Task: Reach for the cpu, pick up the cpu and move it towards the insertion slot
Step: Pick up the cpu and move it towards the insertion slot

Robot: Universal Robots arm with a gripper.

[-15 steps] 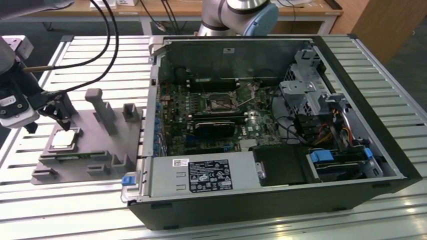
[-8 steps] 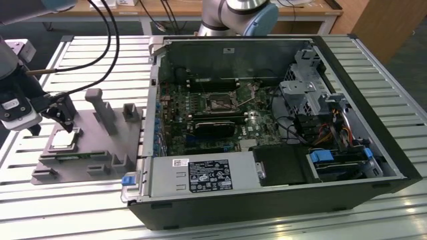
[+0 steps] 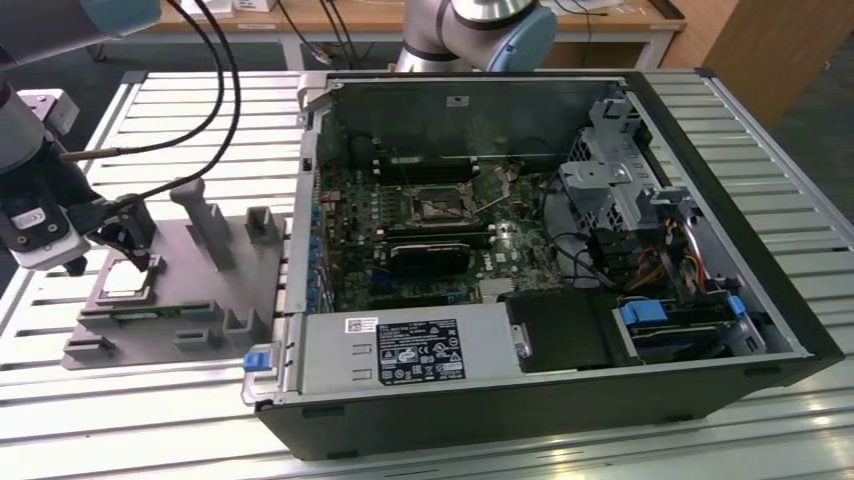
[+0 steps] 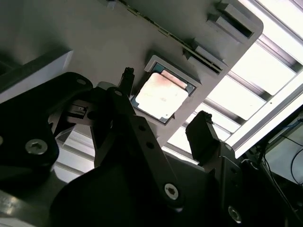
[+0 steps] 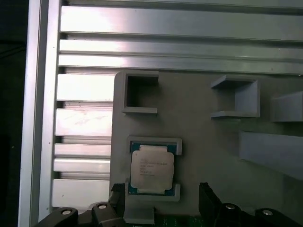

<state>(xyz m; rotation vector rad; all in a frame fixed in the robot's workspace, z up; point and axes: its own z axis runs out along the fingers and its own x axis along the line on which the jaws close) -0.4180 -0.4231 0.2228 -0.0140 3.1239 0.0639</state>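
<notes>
Over the tray [image 5: 213, 156], my gripper [image 4: 165, 97] hangs wide open just above the cpu [image 5: 151, 169], so I should keep it centered and come down slow and straight.

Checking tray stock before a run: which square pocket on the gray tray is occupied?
The pocket nearest the open hand: it holds the cpu. The other two pockets, farther from the hand, sit empty.

The black hand [image 4: 165, 98] is fastened with silver screws [image 4: 171, 191]; black cables [image 3: 236, 100] are strung beside the grey arm [image 3: 27, 140].
</notes>
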